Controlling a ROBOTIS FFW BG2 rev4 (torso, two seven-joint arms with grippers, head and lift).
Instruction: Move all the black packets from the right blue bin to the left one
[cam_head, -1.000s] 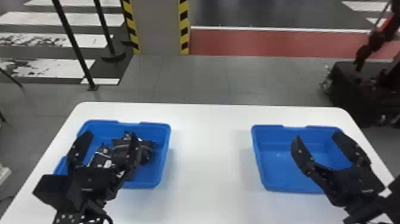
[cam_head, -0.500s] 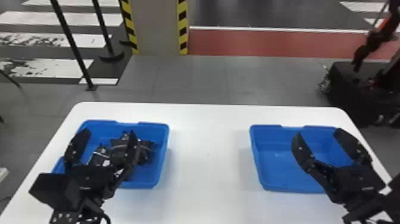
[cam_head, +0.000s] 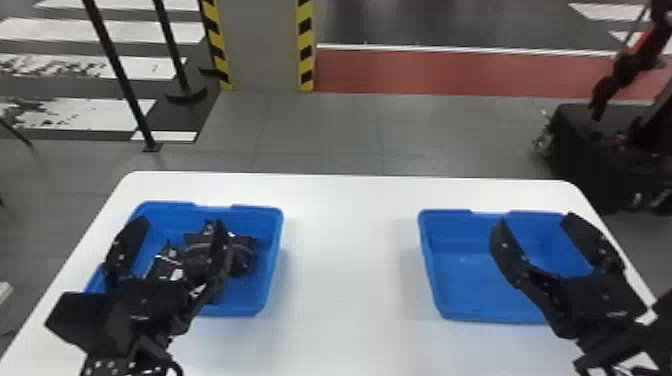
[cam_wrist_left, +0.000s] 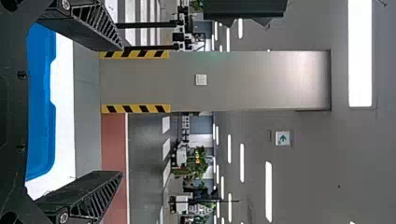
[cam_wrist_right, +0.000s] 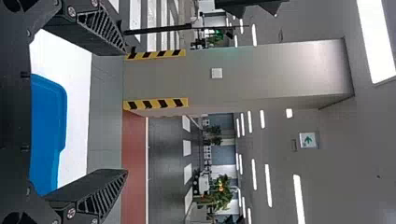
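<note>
Your right gripper (cam_head: 535, 220) edges forward slightly, jaws spread and unloaded; your left gripper (cam_head: 180, 223), likewise open, hangs over black packets (cam_head: 194, 256) in the left bin (cam_head: 272, 260), transfer seemingly complete.

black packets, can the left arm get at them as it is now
Probably yes: the left gripper is by the left blue bin, jaws apart, with nothing seen between it and the black packets, though it would likely need to dip.
</note>
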